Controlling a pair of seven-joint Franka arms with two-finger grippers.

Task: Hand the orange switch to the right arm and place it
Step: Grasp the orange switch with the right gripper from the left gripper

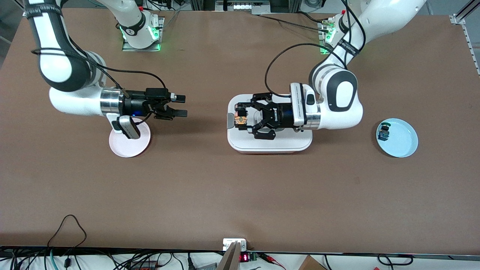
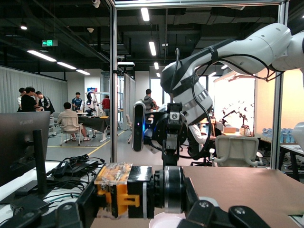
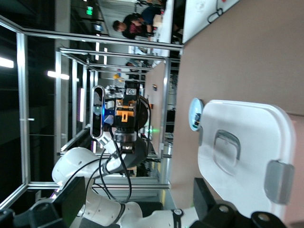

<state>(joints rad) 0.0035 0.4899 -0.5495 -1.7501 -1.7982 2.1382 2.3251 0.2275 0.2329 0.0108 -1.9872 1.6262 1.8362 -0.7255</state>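
Observation:
The orange switch (image 1: 239, 120), a small black block with orange parts, is held in the air in my left gripper (image 1: 243, 119), the cage-like claw, over the white lidded box (image 1: 270, 144). In the left wrist view the switch (image 2: 121, 190) lies sideways between the jaws. My right gripper (image 1: 182, 105), with slim black fingers, is open and empty, level with the switch and pointing at it across a gap, beside the pink plate (image 1: 129, 144). The right wrist view shows the switch (image 3: 124, 113) straight ahead, at a distance, between its open fingers (image 3: 205, 194).
A light blue plate (image 1: 398, 138) at the left arm's end of the table holds a small blue-and-green switch (image 1: 383, 132). The white box has a grey latch (image 1: 229, 121) on its side. Cables and electronics run along the table's edge nearest the front camera.

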